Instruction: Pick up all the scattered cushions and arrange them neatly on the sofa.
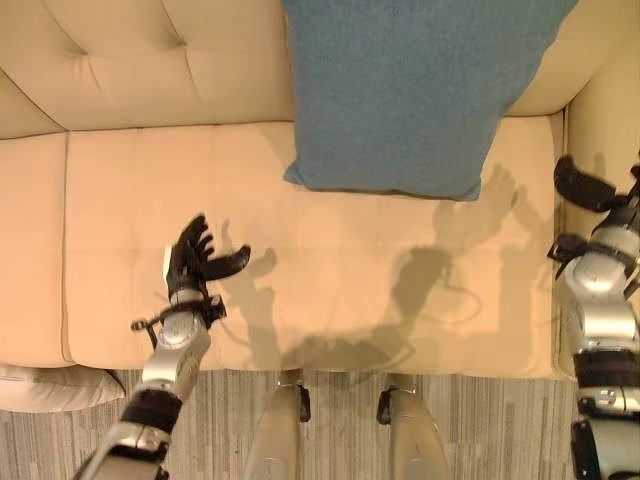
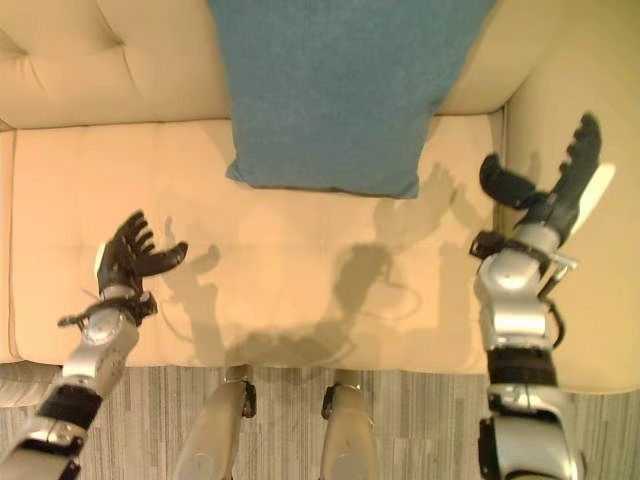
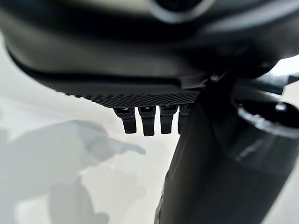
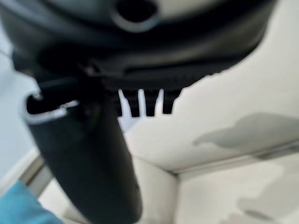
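Observation:
A blue cushion (image 1: 410,90) leans upright against the backrest of the cream sofa (image 1: 130,190), right of centre, its lower edge resting on the seat. My left hand (image 1: 192,258) hovers over the left part of the seat, fingers spread and holding nothing. My right hand (image 2: 560,195) is raised by the sofa's right armrest (image 2: 575,110), fingers straight, thumb apart, nothing in it. A corner of the blue cushion (image 4: 18,207) shows in the right wrist view. A light grey cushion (image 1: 50,385) lies on the floor at the sofa's front left.
Grey striped carpet (image 1: 340,425) runs along the sofa's front edge. The seat between my hands is bare cream fabric (image 2: 300,260). The tufted backrest (image 1: 150,55) rises at the far side.

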`<state>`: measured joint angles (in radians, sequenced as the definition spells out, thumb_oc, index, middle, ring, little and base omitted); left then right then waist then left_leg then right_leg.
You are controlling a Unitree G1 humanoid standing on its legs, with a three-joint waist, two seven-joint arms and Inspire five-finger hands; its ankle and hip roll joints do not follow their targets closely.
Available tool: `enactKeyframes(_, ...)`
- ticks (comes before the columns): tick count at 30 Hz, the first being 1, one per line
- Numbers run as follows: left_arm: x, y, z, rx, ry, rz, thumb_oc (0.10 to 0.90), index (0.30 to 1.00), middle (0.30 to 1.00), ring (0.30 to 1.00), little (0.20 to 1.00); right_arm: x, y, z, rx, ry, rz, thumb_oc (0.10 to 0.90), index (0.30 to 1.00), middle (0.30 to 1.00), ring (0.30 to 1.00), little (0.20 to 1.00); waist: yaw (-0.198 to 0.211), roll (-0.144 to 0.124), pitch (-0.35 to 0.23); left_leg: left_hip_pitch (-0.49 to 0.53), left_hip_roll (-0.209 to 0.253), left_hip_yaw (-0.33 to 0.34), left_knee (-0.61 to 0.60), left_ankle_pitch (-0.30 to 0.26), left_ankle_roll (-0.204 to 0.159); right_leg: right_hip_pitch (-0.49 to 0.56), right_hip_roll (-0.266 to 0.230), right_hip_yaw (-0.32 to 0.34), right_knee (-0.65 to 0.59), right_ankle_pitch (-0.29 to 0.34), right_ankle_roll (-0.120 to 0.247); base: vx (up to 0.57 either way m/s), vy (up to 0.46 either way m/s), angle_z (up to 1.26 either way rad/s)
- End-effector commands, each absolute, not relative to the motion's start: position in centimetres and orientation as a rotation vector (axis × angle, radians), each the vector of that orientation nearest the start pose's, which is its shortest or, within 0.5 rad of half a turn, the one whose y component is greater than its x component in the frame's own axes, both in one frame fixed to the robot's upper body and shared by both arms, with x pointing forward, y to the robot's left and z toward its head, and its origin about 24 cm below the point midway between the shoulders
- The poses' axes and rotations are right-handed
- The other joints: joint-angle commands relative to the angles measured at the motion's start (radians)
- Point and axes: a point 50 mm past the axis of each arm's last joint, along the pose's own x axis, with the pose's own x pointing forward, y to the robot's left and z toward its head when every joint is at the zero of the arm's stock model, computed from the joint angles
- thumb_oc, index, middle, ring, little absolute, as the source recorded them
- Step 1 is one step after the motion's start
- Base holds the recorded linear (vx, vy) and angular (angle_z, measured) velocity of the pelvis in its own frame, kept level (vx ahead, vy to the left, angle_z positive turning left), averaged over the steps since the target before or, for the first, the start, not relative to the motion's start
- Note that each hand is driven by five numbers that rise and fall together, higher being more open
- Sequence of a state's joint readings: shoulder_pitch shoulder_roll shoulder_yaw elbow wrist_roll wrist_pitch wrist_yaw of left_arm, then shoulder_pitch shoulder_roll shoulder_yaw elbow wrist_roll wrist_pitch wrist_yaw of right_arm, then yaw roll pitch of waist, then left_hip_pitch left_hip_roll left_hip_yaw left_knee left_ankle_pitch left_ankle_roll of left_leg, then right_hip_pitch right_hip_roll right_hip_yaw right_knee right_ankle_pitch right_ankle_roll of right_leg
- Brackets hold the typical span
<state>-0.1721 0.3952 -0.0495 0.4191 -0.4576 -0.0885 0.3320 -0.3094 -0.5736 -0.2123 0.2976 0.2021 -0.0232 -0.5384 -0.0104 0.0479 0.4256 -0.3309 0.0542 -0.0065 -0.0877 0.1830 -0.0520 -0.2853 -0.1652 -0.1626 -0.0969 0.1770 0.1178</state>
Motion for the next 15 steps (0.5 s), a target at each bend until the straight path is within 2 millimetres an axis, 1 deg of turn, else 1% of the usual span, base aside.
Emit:
enactKeyframes(1, 24.2, 29.2, -0.5, 0.236, 0.262, 0.491, 0.8, 0.9, 0.9, 0.9, 0.9, 24.1, -35.9, 11.3, -0.42, -0.173, -0.833, 0.8, 0.9, 0.9, 0.9, 0.9, -0.012, -0.056, -0.202, 0.044, -0.019, -0.01, 0.064, -0.167, 0.01, 0.103, -0.054, 0.013, 0.096, -0.164, 0.047, 0.12, 0.079, 0.0)
enactKeyframes(2, 24.1, 29.1, -0.6, 0.239, 0.266, 0.489, 0.8, 0.9, 0.9, 0.9, 0.9, 24.0, -35.9, 11.2, -0.421, -0.17, -0.833, 0.8, 0.9, 0.9, 0.9, 0.9, -0.011, -0.057, -0.202, 0.047, -0.02, -0.011, 0.066, -0.17, 0.01, 0.106, -0.055, 0.013, 0.098, -0.166, 0.047, 0.13, 0.136, -0.01)
enactKeyframes(3, 21.8, 29.4, -3.8, 0.238, 0.419, 0.467, 0.8, 0.9, 0.9, 0.9, 0.9, 22.2, -36.6, 8.1, -0.406, -0.038, -0.852, 0.8, 0.9, 0.9, 0.9, 0.9, -0.02, -0.053, -0.214, 0.091, -0.026, -0.004, 0.09, -0.198, 0.023, 0.148, -0.066, 0.008, 0.126, -0.187, 0.053, 0.12, 0.165, 0.0)
enactKeyframes(4, 20.3, 29.5, -5.7, 0.24, 0.518, 0.463, 0.8, 0.9, 0.9, 0.9, 0.9, 21.3, -36.9, 6.3, -0.383, 0.038, -0.866, 0.8, 0.9, 0.9, 0.9, 0.9, -0.027, -0.049, -0.219, 0.113, -0.03, 0.001, 0.1, -0.216, 0.028, 0.165, -0.073, 0.009, 0.141, -0.193, 0.057, 0.12, 0.241, -0.01)
enactKeyframes(5, 18.4, 29.5, -7.9, 0.237, 0.643, 0.48, 0.8, 0.9, 0.9, 0.9, 0.9, 20.5, -36.7, 4.5, -0.347, 0.105, -0.869, 0.8, 0.9, 0.9, 0.9, 0.9, -0.034, -0.045, -0.222, 0.135, -0.034, 0.011, 0.107, -0.228, 0.035, 0.174, -0.077, 0.011, 0.151, -0.189, 0.061, 0.04, 0.185, -0.04)
enactKeyframes(6, 16.7, 29.4, -9.6, 0.215, 0.74, 0.504, 0.8, 0.9, 0.9, 0.9, 0.9, 19.8, -36.7, 3.3, -0.322, 0.153, -0.875, 0.8, 0.9, 0.9, 0.9, 0.9, -0.039, -0.044, -0.23, 0.152, -0.036, 0.022, 0.107, -0.236, 0.039, 0.181, -0.08, 0.012, 0.15, -0.177, 0.065, 0.01, 0.124, -0.08)
enactKeyframes(7, 16.7, 29.4, -9.6, 0.215, 0.739, 0.504, 0.8, 0.9, 0.9, 0.9, 0.9, 19.8, -36.7, 3.3, -0.321, 0.153, -0.876, 0.8, 0.9, 0.9, 0.9, 0.9, -0.038, -0.045, -0.232, 0.149, -0.037, 0.023, 0.106, -0.231, 0.04, 0.178, -0.08, 0.013, 0.146, -0.172, 0.065, -0.05, 0.118, -0.13)
enactKeyframes(8, 13.3, 28.7, -12.3, 0.217, 0.904, 0.534, 0.8, 0.9, 0.9, 0.9, 0.9, 18.3, -36.0, 0.4, -0.285, 0.262, -0.876, 0.8, 0.9, 0.9, 0.9, 0.9, -0.045, -0.047, -0.251, 0.179, -0.039, 0.045, 0.102, -0.238, 0.042, 0.18, -0.088, 0.019, 0.131, -0.105, 0.08, -0.06, 0.075, -0.14)
enactKeyframes(9, 13.3, 28.6, -12.3, 0.217, 0.904, 0.533, 0.8, 0.9, 0.9, 0.9, 0.9, 18.2, -36.1, 0.4, -0.286, 0.262, -0.876, 0.8, 0.9, 0.9, 0.9, 0.9, -0.043, -0.047, -0.252, 0.179, -0.039, 0.047, 0.101, -0.237, 0.043, 0.179, -0.088, 0.021, 0.128, -0.102, 0.081, -0.11, 0.052, -0.17)
enactKeyframes(10, 11.1, 28.0, -13.6, 0.267, 1.013, 0.479, 0.8, 0.9, 0.9, 0.9, 0.9, 17.2, -35.1, -1.9, -0.231, 0.337, -0.881, 0.8, 0.9, 0.9, 0.9, 0.9, -0.037, -0.047, -0.264, 0.2, -0.027, 0.064, 0.091, -0.23, 0.043, 0.181, -0.081, 0.021, 0.115, -0.073, 0.089, -0.12, -0.048, -0.29)
enactKeyframes(11, 9.1, 27.7, -14.5, 0.299, 1.114, 0.455, 0.8, 0.9, 0.9, 0.9, 0.9, 16.6, -34.7, -2.8, -0.205, 0.371, -0.88, 0.8, 0.9, 0.9, 0.9, 0.9, -0.034, -0.045, -0.264, 0.209, -0.018, 0.067, 0.085, -0.224, 0.042, 0.186, -0.076, 0.02, 0.121, -0.077, 0.088, -0.19, -0.1, -0.42)
enactKeyframes(12, 6.2, 27.4, -15.5, 0.376, 1.253, 0.405, 0.8, 0.9, 0.9, 0.9, 0.9, 16.3, -34.3, -3.7, -0.185, 0.403, -0.873, 0.8, 0.9, 0.9, 0.9, 0.9, -0.028, -0.044, -0.261, 0.214, -0.004, 0.075, 0.085, -0.219, 0.041, 0.208, -0.073, 0.016, 0.15, -0.096, 0.086, -0.25, -0.153, -0.39)
enactKeyframes(13, 4.8, 26.9, -15.9, 0.44, 1.317, 0.328, 0.8, 0.9, 0.9, 0.9, 0.9, 15.5, -33.7, -4.6, -0.167, 0.432, -0.864, 0.8, 0.9, 0.9, 0.9, 0.9, -0.018, -0.044, -0.268, 0.204, 0.006, 0.075, 0.086, -0.206, 0.039, 0.245, -0.07, 0.037, 0.217, -0.133, 0.076, -0.21, -0.122, -0.29)
enactKeyframes(15, 4.8, 26.9, -15.9, 0.441, 1.317, 0.328, 0.8, 0.9, 0.9, 0.9, 0.9, 15.5, -33.7, -4.6, -0.167, 0.432, -0.864, 0.8, 0.9, 0.9, 0.9, 0.9, -0.017, -0.044, -0.271, 0.2, 0.006, 0.075, 0.086, -0.203, 0.039, 0.24, -0.07, 0.038, 0.216, -0.131, 0.076, -0.11, -0.073, -0.11)
